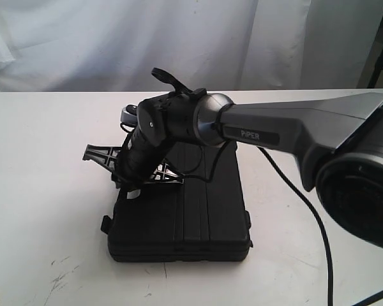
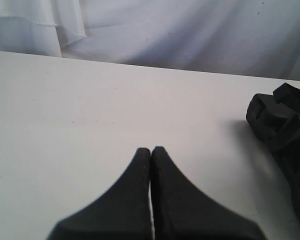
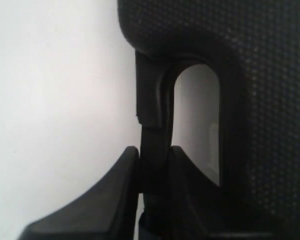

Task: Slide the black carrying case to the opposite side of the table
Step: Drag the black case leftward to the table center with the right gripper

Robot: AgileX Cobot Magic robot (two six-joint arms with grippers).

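The black carrying case [image 1: 191, 213] lies flat on the white table [image 1: 45, 210], near the middle. My right arm reaches across it from the right, and the right gripper [image 1: 130, 185] points down at the case's left edge. In the right wrist view the right gripper [image 3: 155, 151] is shut on the case's handle [image 3: 152, 107], a black loop standing out from the textured case body [image 3: 260, 75]. My left gripper [image 2: 151, 150] is shut with nothing in it, hovering over bare table [image 2: 90, 100]. The left gripper does not show in the exterior view.
A black cable [image 1: 309, 213] trails from the right arm over the table at the right. White curtains [image 1: 179, 38] hang behind the far edge. A black shape [image 2: 282, 125] sits at the side of the left wrist view; I cannot tell whether it is arm or case.
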